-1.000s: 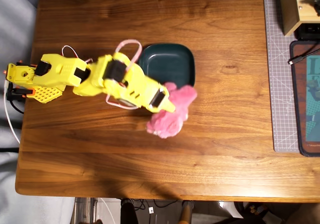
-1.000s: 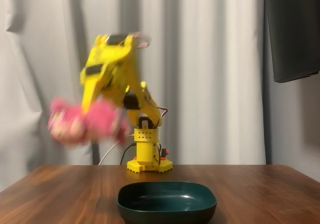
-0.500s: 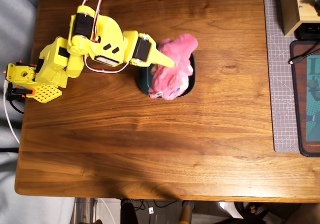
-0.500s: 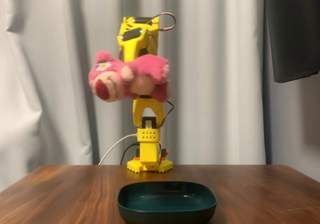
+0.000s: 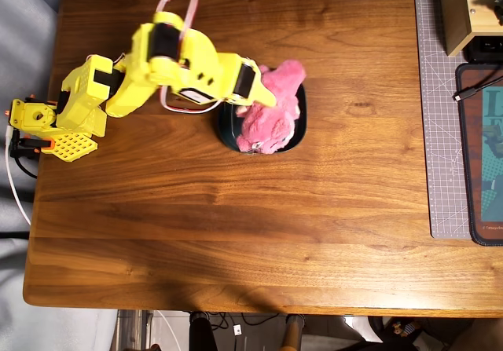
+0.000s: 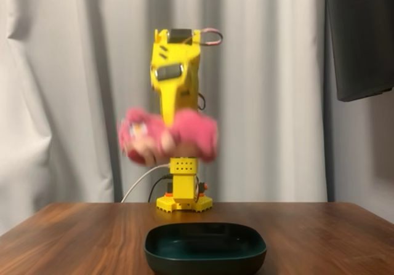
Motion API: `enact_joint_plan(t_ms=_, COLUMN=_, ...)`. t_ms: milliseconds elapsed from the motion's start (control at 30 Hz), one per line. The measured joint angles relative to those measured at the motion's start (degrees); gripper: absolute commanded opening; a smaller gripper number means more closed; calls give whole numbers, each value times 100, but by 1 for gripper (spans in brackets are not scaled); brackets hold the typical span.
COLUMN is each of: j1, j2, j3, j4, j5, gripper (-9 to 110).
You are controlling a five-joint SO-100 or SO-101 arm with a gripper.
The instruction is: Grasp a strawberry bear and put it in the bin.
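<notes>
The yellow arm's pincer (image 6: 174,127) is clamping the strawberry bear (image 6: 167,141) in mid-air, directly above the teal bin (image 6: 205,248) on the tabletop (image 5: 236,233), evidently lining up a drop.

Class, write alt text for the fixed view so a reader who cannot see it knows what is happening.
A yellow robot arm holds a blurred pink strawberry bear in its claw, in the air above a dark teal bin on a wooden table. Pale curtains hang behind.
</notes>
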Motion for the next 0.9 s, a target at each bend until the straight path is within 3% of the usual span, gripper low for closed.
enact_joint_plan(t_ms=333, j1=-9, j2=1547, j3=1679, j4=0, j5=-9, gripper=5)
enact_joint_plan(t_ms=900, j1=-88, j2=1960, j3=3234, j4=-404, j5=-9, gripper=5)
